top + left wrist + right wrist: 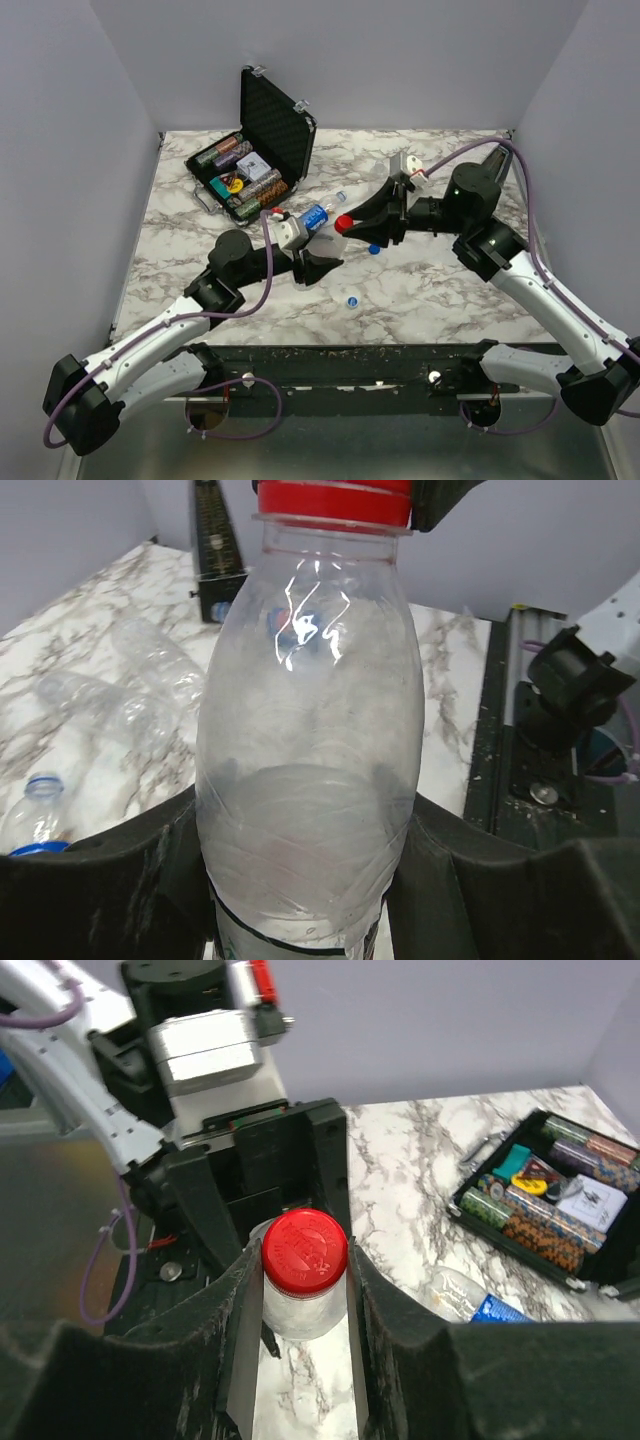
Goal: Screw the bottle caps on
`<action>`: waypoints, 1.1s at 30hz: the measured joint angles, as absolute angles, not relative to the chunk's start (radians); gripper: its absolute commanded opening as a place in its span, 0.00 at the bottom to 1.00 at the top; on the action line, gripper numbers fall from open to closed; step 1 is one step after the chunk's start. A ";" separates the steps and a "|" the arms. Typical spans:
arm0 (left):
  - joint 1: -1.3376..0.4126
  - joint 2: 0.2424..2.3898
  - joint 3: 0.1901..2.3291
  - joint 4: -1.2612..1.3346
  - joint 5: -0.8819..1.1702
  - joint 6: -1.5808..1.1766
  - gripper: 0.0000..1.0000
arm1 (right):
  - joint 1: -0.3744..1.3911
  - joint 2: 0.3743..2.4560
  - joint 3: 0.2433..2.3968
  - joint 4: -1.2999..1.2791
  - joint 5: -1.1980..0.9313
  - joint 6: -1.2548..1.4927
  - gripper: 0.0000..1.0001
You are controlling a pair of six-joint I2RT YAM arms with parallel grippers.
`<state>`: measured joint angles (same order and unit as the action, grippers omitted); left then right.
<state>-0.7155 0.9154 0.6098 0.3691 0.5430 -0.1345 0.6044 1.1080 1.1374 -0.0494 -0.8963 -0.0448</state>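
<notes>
My left gripper (318, 252) is shut on a clear bottle (305, 740), gripping its lower body and holding it above the table; its jaws press both sides in the left wrist view (305, 880). A red cap (304, 1250) sits on the bottle's neck and also shows in the top view (343, 223). My right gripper (304, 1265) is shut on the red cap, one finger against each side. A blue-labelled bottle (315, 215) lies on the table behind them. Two loose blue caps (374, 248) (352, 300) lie on the marble.
An open black case of poker chips (250, 165) stands at the back left. More clear bottles (120, 690) lie on the table to the right of the held one. The table's dark front rail (350, 360) runs below the arms.
</notes>
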 measured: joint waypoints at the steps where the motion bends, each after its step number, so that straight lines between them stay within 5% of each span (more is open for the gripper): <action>1: -0.719 0.905 0.609 0.352 0.511 -0.123 0.51 | 0.615 1.109 1.136 -0.049 -0.855 -0.030 0.20; 13: -0.819 0.801 0.566 0.177 -0.112 0.082 0.50 | 0.893 1.214 1.145 -0.084 -0.065 0.356 0.22; 18: -0.889 0.799 0.566 0.214 -0.282 0.161 0.50 | 0.921 1.229 1.139 -0.136 0.060 0.445 0.44; 24: -0.877 0.799 0.567 0.226 -0.254 0.166 0.50 | 0.796 1.121 1.138 -0.142 -0.064 0.395 0.71; 33: -0.767 0.857 0.603 0.244 0.181 0.051 0.50 | 0.554 1.003 1.115 0.015 -0.636 0.165 0.75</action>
<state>-0.7670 0.8566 0.6029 0.2443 0.1814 0.0509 0.5541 1.0035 1.1149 0.0154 -0.6365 0.1654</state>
